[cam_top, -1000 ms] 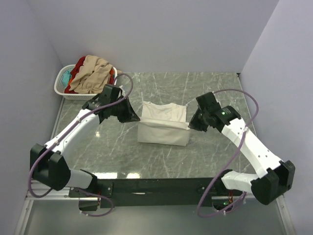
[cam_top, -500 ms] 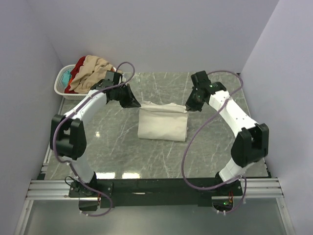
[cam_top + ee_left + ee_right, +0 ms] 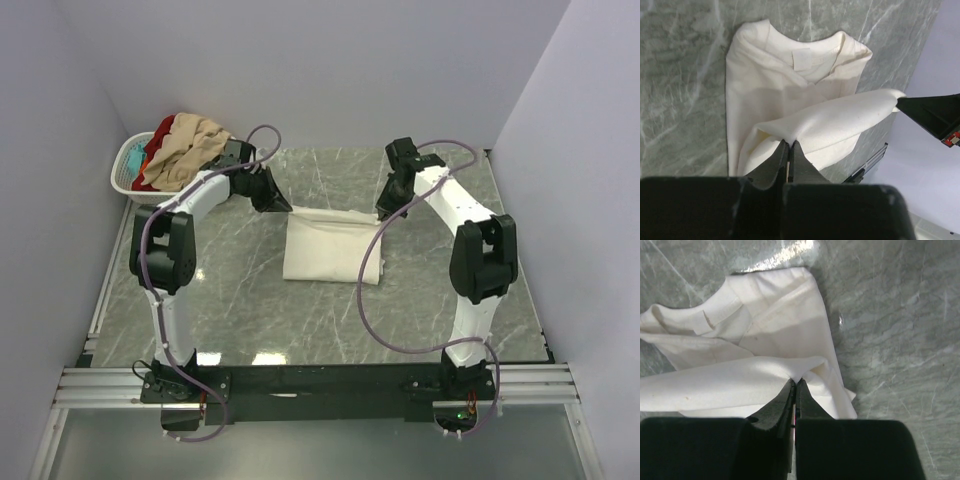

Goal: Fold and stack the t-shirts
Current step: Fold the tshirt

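Note:
A cream-white t-shirt [image 3: 333,245] lies partly folded in the middle of the marble table. My left gripper [image 3: 283,205] is shut on its far left corner, and my right gripper [image 3: 383,215] is shut on its far right corner. The lifted hem is stretched between them over the shirt's body. In the left wrist view the left gripper [image 3: 790,142] pinches the cloth, with the collar and label [image 3: 802,59] beyond it. The right gripper [image 3: 796,381] pinches cloth in the right wrist view too. More t-shirts, tan [image 3: 190,152] and red [image 3: 161,136], are heaped in the basket.
A white slotted laundry basket [image 3: 130,180] stands at the table's far left corner, against the left wall. Walls close in the table at the back and both sides. Purple cables loop from both arms above the table.
Both grippers have carried the shirt's near hem away from the bases, toward the back wall, over the shirt's body. The arms have stretched out further.

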